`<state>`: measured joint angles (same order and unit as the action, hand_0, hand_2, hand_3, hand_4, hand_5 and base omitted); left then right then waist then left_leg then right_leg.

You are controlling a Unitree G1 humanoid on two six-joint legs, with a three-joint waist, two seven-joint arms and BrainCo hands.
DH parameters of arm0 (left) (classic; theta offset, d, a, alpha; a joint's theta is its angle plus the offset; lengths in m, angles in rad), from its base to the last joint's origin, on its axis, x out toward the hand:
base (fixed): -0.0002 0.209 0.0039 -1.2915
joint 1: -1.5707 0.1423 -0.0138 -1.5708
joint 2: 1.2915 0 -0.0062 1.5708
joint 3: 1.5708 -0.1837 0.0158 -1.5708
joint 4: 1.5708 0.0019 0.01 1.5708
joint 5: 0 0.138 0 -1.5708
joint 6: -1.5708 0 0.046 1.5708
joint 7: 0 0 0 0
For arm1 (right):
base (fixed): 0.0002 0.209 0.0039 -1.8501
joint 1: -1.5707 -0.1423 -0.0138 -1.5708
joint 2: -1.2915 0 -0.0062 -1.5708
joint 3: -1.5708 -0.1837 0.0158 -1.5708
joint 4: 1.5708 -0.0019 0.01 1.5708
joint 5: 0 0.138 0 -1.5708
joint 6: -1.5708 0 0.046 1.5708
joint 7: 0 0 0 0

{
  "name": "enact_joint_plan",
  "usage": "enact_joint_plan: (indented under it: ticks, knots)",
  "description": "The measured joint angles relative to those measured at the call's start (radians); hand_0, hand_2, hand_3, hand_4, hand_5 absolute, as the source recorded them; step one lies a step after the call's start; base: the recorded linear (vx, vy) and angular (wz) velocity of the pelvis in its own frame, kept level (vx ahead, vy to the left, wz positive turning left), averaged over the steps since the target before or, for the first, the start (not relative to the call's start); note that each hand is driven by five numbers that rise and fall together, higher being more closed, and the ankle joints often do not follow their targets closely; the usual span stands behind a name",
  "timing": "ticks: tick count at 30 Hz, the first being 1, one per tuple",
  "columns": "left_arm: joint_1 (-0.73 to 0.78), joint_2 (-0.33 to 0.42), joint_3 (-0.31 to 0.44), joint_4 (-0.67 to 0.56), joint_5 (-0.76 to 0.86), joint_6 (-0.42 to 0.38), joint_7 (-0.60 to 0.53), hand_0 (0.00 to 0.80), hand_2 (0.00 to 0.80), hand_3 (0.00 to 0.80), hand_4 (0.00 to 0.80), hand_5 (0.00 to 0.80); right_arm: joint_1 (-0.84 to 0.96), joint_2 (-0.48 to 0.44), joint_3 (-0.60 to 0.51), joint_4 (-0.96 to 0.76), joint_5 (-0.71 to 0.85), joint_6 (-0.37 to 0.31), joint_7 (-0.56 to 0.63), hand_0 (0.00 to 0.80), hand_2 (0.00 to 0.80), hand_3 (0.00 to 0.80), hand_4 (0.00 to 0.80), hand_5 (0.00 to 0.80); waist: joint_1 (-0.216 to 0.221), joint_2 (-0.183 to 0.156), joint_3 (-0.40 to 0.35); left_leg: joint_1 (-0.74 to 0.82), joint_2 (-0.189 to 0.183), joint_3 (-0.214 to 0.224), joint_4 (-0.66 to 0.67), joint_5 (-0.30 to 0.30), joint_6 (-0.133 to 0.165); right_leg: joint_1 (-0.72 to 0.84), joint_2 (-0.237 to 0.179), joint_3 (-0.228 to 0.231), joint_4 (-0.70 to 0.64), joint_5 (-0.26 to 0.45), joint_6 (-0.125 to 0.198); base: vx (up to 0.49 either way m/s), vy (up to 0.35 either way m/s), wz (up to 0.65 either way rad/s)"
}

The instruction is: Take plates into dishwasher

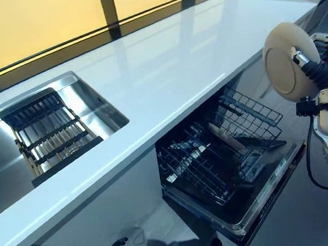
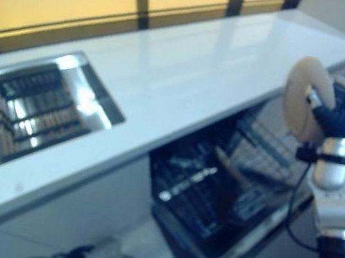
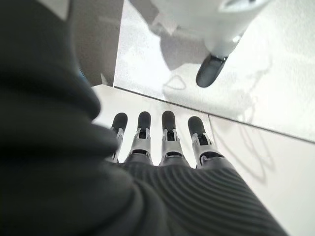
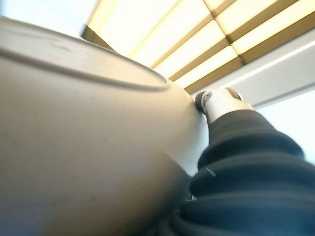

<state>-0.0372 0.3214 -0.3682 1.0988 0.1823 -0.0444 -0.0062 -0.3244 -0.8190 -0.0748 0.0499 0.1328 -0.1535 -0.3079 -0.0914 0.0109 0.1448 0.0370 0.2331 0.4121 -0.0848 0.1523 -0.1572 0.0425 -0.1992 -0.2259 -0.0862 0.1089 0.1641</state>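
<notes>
My right hand (image 1: 323, 71) is shut on a round cream plate (image 1: 289, 60) and holds it upright on its edge, in the air in front of the counter's right part. The plate hangs above the right side of the open dishwasher's pulled-out wire rack (image 1: 215, 159). In the right wrist view the plate (image 4: 88, 147) fills most of the frame and my thumb (image 4: 221, 101) lies on its rim. Another cream plate stands in the rack. My left hand (image 3: 162, 142) shows in its wrist view and at the bottom of both eye views, fingers straight, holding nothing, hanging over the floor.
A long white countertop (image 1: 175, 57) runs above the dishwasher. A steel sink (image 1: 94, 101) at the left holds a dark slatted drying rack (image 1: 50, 132). The dishwasher door (image 1: 266, 197) lies folded down under the rack. Windows run behind the counter.
</notes>
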Motion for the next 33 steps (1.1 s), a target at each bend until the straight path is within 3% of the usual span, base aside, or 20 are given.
enact_joint_plan:
  ticks: [7, 18, 24, 33]
  knots:
    - [-0.019, -0.03, -0.001, -0.001, -0.001, 0.001, 0.001, 0.0, 0.0, 0.0, 0.0, 0.0, 0.047, 0.025, 0.016, -0.004, 0.022, 0.012, 0.132, 0.8, 0.8, 0.8, 0.8, 0.8, -0.036, 0.049, 0.0, -0.014, -0.009, 0.015, -0.001, 0.0, 0.0, -0.028, -0.009, 0.018, -0.002, 0.005, 0.005, -0.032, 0.05, -0.06]
    - [-0.028, -0.042, -0.001, -0.002, -0.002, 0.017, 0.009, 0.0, 0.0, 0.0, 0.0, 0.0, 0.228, 0.152, 0.094, -0.059, 0.106, 0.031, 0.322, 0.8, 0.8, 0.8, 0.8, 0.8, -0.056, 0.041, 0.012, -0.022, -0.013, 0.019, -0.003, -0.001, 0.001, -0.039, -0.014, 0.02, -0.004, 0.005, 0.007, -0.005, 0.004, -0.01]
    - [-0.042, -0.046, -0.001, -0.003, -0.005, 0.018, 0.023, 0.0, 0.0, 0.0, 0.0, 0.0, 0.243, 0.178, 0.159, -0.079, 0.107, 0.032, 0.364, 0.8, 0.8, 0.8, 0.8, 0.8, -0.06, 0.04, 0.03, -0.034, -0.014, 0.018, -0.002, 0.001, 0.002, -0.051, -0.014, 0.02, -0.004, 0.009, 0.007, -0.005, 0.001, 0.0]
    - [-0.052, -0.049, -0.002, -0.004, -0.01, 0.018, 0.029, 0.0, 0.0, 0.0, 0.0, 0.0, 0.241, 0.223, 0.216, -0.078, 0.106, 0.032, 0.338, 0.8, 0.8, 0.8, 0.8, 0.8, -0.056, 0.052, 0.053, -0.033, -0.016, 0.014, -0.002, 0.002, 0.002, -0.047, -0.016, 0.015, -0.004, 0.009, 0.007, 0.008, 0.004, 0.0]
